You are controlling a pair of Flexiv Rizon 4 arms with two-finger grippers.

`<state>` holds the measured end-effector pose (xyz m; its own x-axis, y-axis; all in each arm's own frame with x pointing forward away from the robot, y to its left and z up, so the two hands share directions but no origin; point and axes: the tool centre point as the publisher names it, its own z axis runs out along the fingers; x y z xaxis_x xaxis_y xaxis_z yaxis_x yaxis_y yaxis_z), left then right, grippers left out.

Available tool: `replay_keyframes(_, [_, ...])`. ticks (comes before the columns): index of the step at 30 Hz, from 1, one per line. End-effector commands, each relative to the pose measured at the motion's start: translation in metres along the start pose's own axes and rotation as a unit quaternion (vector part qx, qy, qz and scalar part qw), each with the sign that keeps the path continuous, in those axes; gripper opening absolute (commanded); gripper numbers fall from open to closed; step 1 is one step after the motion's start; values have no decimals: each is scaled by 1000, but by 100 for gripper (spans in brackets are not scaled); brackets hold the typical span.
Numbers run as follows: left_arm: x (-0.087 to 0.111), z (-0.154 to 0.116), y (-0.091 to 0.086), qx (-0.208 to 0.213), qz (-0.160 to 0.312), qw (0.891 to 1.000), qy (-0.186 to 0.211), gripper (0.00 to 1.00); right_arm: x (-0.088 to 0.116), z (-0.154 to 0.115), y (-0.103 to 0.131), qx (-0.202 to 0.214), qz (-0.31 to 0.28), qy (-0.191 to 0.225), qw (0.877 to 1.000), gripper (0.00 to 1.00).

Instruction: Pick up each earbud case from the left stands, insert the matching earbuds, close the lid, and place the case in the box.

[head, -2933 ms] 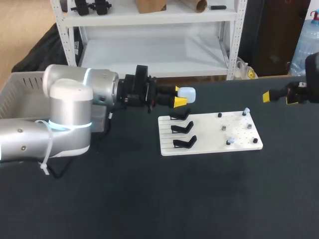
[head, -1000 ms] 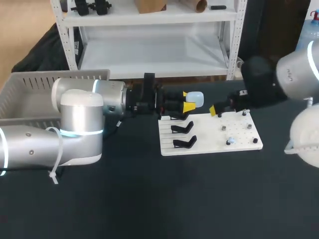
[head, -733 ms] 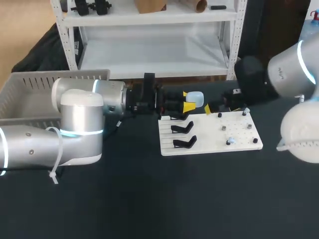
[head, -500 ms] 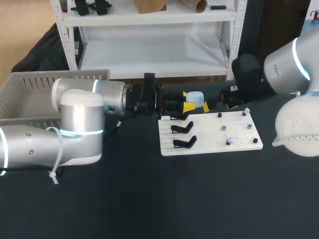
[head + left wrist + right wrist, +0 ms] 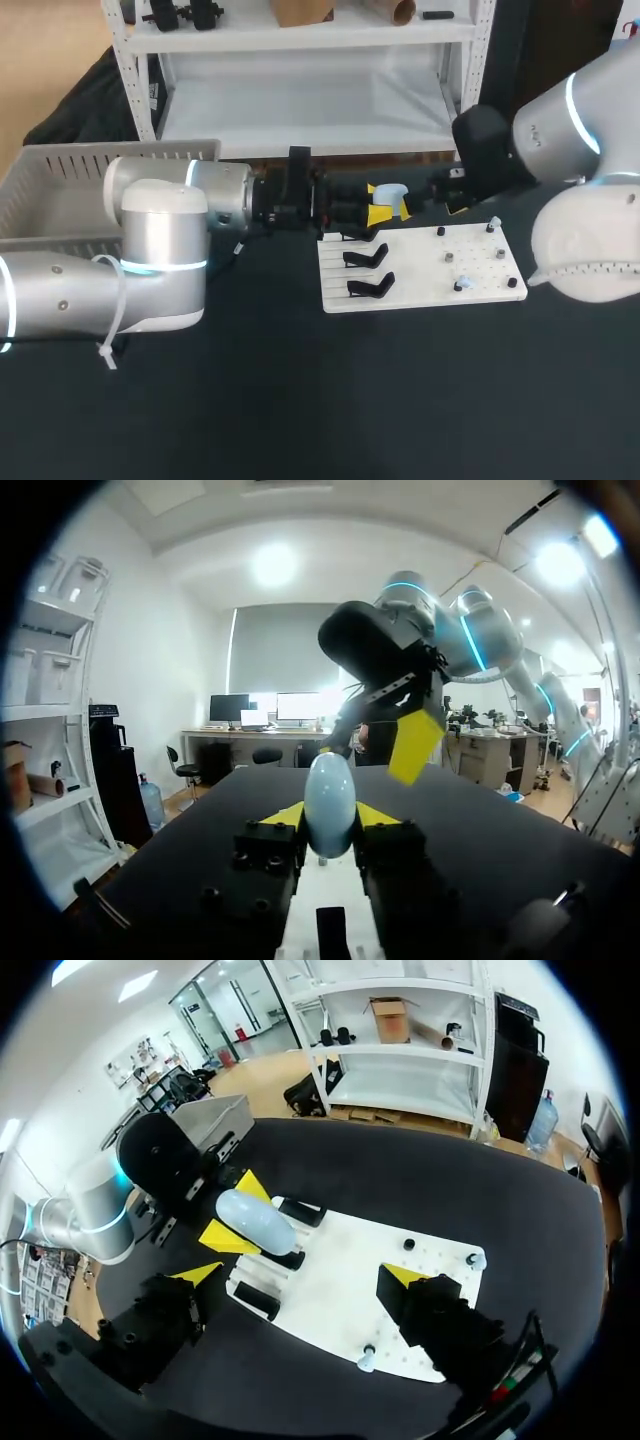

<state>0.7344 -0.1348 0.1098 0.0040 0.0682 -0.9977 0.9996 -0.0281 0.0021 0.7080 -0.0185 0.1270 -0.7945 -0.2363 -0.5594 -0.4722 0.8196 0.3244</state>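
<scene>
A pale blue earbud case [image 5: 391, 194] hangs above the back left corner of the white board [image 5: 420, 272], with my left gripper [image 5: 378, 203] shut on it. The left wrist view shows the case [image 5: 328, 802] upright between the yellow tips. My right gripper [image 5: 428, 205] stands wide open just right of the case, holding nothing. From the right wrist, the case [image 5: 254, 1221] lies ahead of my right gripper [image 5: 300, 1275], nearer one finger. Three black stands [image 5: 366, 258] on the board's left are bare. Small earbuds [image 5: 460, 284] sit on pegs at its right.
A grey basket [image 5: 60, 165] stands at the table's far left behind my left arm. The basket [image 5: 212, 1114] shows past the left arm in the right wrist view. The white board [image 5: 335, 1295] lies under both grippers on the dark table.
My right arm has swung in leftward over the board's back edge, close to the held case. The left arm and the case have shifted a little to the right and toward the front.
</scene>
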Motion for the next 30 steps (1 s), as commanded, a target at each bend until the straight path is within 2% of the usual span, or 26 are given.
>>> replay_keyframes(1, [0,0,-3,-4,1,1000,0,0,-5,5,1,3,1,3,1000,100])
replay_keyframes(30, [0,0,-3,-4,1,1000,0,0,-19,17,-6,13,5,7,1000,100])
